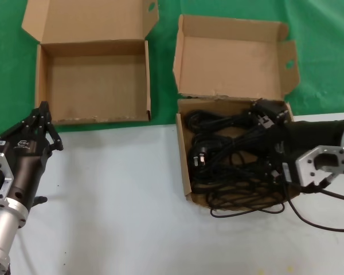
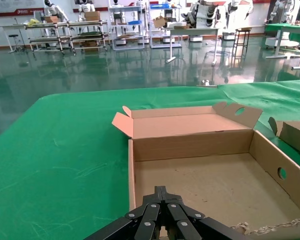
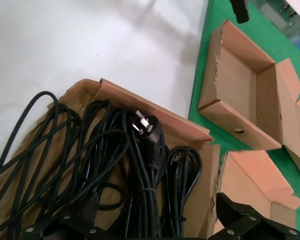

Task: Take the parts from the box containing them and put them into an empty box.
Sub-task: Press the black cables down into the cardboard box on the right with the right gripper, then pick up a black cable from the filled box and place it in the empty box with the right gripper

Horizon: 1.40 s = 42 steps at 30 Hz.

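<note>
- Right gripper (image 1: pixel 278 150), jaws spread wide, reaches in low over the full box (image 1: pixel 182 154); nothing is gripped.
- The cords (image 1: pixel 235 154) lie tangled inside, one loop spilling over the near wall onto the white table (image 1: pixel 120 200).
- Left gripper (image 1: pixel 41 123), fingers closed, waits by the empty box (image 1: pixel 43 80).
- Step in hand, by appearances: picking a bundle. Next: drop, close on one, lift it clear.

The right arm's black gripper (image 1: pixel 278 150) is hiding its fingertips among tangled thin black power cords (image 1: pixel 235 154) inside the squarish brown cardboard box (image 1: pixel 185 172); the left wrist view's edge is cropping the shallow brown cardboard box (image 2: pixel 131 170).
</note>
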Motion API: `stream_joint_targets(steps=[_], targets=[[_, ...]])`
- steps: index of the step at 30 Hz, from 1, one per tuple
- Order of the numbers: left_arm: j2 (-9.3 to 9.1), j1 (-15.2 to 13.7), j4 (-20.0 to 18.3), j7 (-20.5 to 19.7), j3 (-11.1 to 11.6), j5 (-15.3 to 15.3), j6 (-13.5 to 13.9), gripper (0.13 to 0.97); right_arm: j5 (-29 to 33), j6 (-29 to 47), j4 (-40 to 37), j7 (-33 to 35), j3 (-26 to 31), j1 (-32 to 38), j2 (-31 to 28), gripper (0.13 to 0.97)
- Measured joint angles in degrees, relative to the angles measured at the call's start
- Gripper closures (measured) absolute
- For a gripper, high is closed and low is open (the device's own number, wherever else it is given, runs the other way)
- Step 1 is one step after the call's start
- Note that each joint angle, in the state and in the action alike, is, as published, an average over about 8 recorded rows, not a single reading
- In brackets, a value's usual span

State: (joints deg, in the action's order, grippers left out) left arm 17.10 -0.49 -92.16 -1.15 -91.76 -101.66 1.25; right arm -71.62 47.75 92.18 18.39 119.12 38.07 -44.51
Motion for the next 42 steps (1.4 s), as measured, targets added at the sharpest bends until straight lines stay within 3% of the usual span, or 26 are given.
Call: stream_joint_targets(steps=[9, 26, 35, 42], targets=[[0.0, 0.0, 0.0, 0.0, 0.0, 0.0, 0.0, 0.952, 2.65, 0.32, -3.12, 1.93, 1.22, 1.73, 3.44, 0.311], [0.0, 0.0, 0.0, 0.0, 0.0, 0.0, 0.0, 0.952, 5.06, 1.45, -4.75, 2.81, 1.7, 3.06, 5.38, 0.705], [0.0, 0.0, 0.0, 0.0, 0.0, 0.0, 0.0, 0.952, 5.87, 1.81, -4.25, 2.67, 1.8, 2.59, 5.62, 0.849], [0.0, 0.0, 0.0, 0.0, 0.0, 0.0, 0.0, 0.952, 6.87, 2.12, -2.41, 1.92, 1.29, 2.87, 5.45, 0.863]])
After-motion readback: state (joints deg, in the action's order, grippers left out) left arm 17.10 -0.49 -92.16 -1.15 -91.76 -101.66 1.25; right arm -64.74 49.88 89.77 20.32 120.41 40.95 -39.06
